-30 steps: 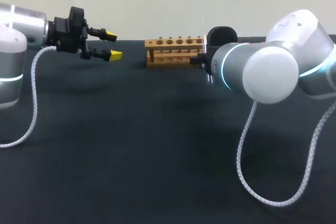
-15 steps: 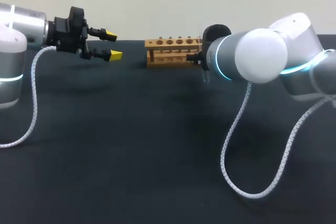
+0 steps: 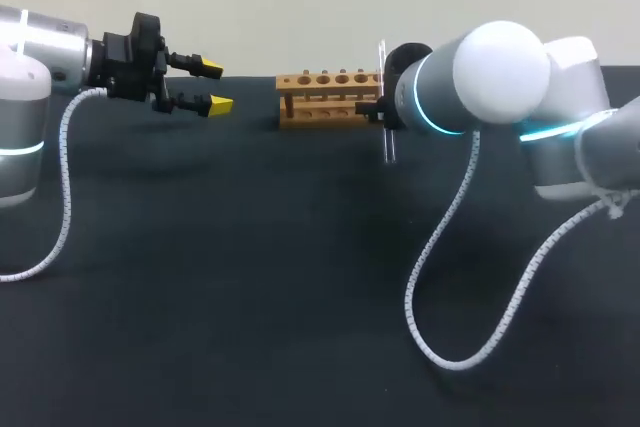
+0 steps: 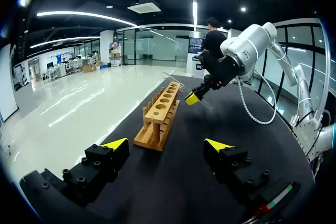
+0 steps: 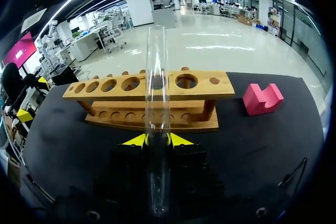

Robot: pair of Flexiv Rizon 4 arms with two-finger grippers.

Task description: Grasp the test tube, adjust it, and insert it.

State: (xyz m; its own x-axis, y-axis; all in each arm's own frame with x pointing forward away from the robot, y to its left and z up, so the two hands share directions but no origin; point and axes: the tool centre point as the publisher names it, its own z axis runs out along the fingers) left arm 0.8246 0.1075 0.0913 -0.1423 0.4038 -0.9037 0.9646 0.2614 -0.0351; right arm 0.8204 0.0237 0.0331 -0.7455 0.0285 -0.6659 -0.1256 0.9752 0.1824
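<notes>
Head view: my right arm (image 3: 470, 87) has swung in over the last second. Its big joint, which sat low and wide on my right, now rides higher and nearer the middle. The clear glass test tube (image 3: 389, 145) was hard to pick out half a second ago; now it shows at a tilt just off the right end of the light wooden rack with a row of round holes (image 3: 330, 97). I judge the adjusting still under way and the insertion next. What grips the tube is hidden behind that arm's wrist. My left hand (image 3: 215, 87) has not moved; it hangs over the black desk (image 3: 250, 277), fingers spread, holding nothing, well to the rack's other side.

Left wrist view: the rack lies ahead of my left hand (image 4: 167, 144), end-on. Beyond its far end is my right hand (image 4: 194, 97), with only one yellow tip showing. The tube there is a faint glint at best, so I cannot trace its length.

Right wrist view: my right hand (image 5: 157, 141) is closed on the tube – a yellow tip pressed to each side – and the glass leans away toward the rack, running through the grip. The rack is ahead of the hand, and a pink notched block (image 5: 261, 99) lies off to one side of it. The tube covers one of the holes, so I cannot tell how well it lines up, nor how far the tube's end is from the rack.
</notes>
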